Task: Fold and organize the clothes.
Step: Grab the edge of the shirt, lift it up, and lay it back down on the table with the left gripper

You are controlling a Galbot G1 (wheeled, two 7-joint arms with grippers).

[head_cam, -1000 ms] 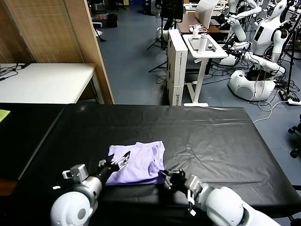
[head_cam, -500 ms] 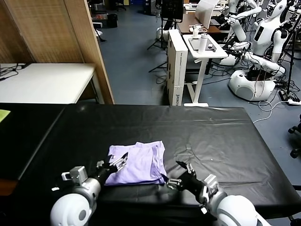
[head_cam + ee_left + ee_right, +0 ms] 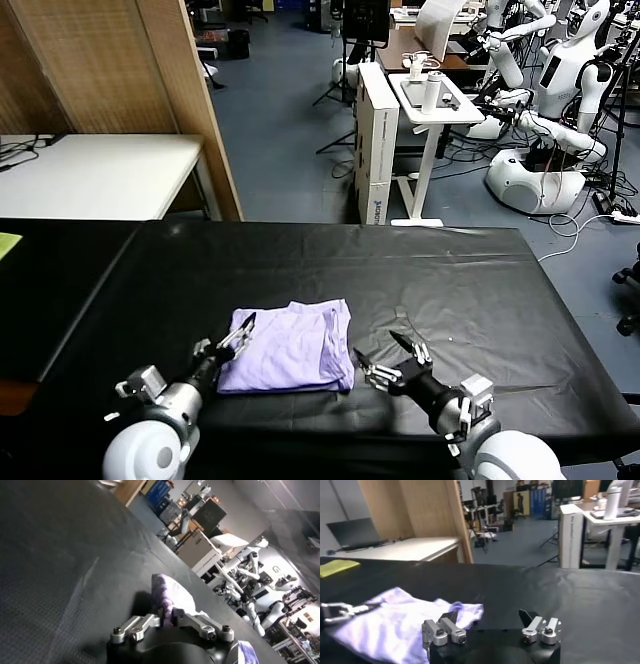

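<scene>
The lavender T-shirt (image 3: 292, 346) lies folded in a small rectangle on the black table (image 3: 480, 290), near the front edge. My left gripper (image 3: 237, 334) is at the shirt's left edge. In the left wrist view the left gripper (image 3: 166, 616) is open with a fold of the purple fabric (image 3: 167, 592) at its fingers. My right gripper (image 3: 391, 358) is open and empty, just right of the shirt's front right corner and apart from it. In the right wrist view the right gripper (image 3: 488, 617) stands wide open, with the shirt (image 3: 390, 625) beside one finger.
A second black surface (image 3: 50, 290) adjoins the table on the left, with a yellow sheet (image 3: 6, 244) on it. A white table (image 3: 100, 175) and a wooden partition (image 3: 190, 100) stand behind. Other robots (image 3: 560, 90) and a white stand (image 3: 430, 110) are far back.
My right gripper has let go of the shirt's front right corner, opened and moved right. My left gripper has shifted slightly left along the shirt's edge.
</scene>
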